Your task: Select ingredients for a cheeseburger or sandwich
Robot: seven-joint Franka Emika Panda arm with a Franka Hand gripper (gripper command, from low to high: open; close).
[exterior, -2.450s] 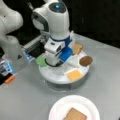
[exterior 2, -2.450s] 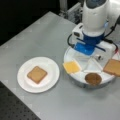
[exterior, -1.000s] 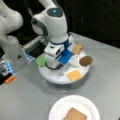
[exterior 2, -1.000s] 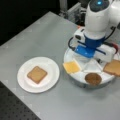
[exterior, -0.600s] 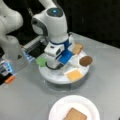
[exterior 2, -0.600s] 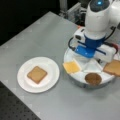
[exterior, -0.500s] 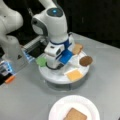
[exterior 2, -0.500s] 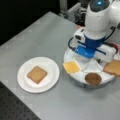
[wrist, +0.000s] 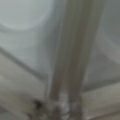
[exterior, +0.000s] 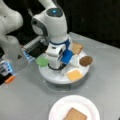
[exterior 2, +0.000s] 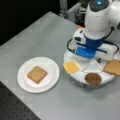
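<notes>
The ingredients lie in a round white divided tray [exterior: 57,78] [exterior 2: 75,79]. In it are a yellow square [exterior: 74,74] [exterior 2: 71,67], a dark brown disc [exterior: 86,60] [exterior 2: 93,78], a toast square [exterior: 77,48] [exterior 2: 113,68] and a green leaf [exterior: 42,61]. My gripper [wrist: 72,62] reaches straight down into the tray's middle, between the green leaf and the yellow square. Its fingers [wrist: 60,62] stand wide open. The cheeseburger or sandwich is a single toast square [exterior: 75,115] [exterior 2: 37,74] on the white plate [exterior 2: 25,85].
The tray stands on a grey table [exterior 2: 37,37]. A second white robot arm's base [exterior: 12,50] and a dark box with blue and orange parts [exterior: 7,72] sit at a front view's left. Black backdrop lies behind the table.
Since 2.5 s ago the hand has come down and shifted slightly over the tray. It has moved down a little over the last second, and the pieces have not moved.
</notes>
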